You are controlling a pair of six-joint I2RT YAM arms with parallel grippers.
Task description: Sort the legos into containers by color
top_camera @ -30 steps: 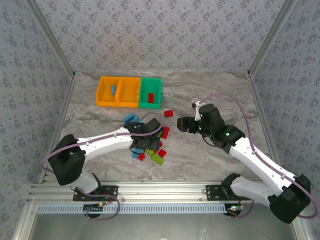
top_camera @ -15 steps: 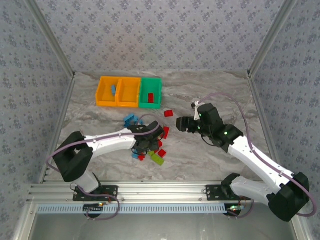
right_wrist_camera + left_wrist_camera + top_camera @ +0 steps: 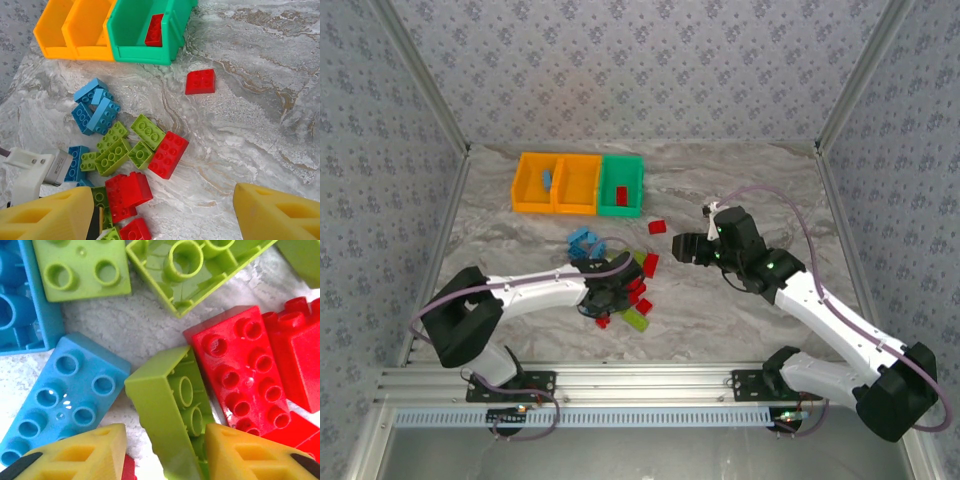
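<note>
On the left wrist view my left gripper (image 3: 167, 432) stands at both sides of a tilted lime green studded plastic brick (image 3: 170, 400); if it clamps already, I cannot tell. The right wrist view shows the right gripper (image 3: 164, 195) wide open over bare table to the right of the heap of mixed bricks (image 3: 125, 150), and a red brick (image 3: 155, 29) in the green plastic bin (image 3: 140, 52).

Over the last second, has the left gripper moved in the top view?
Yes. The left gripper has shifted slightly toward the near rail, away from the containers, staying over the legos.
</note>
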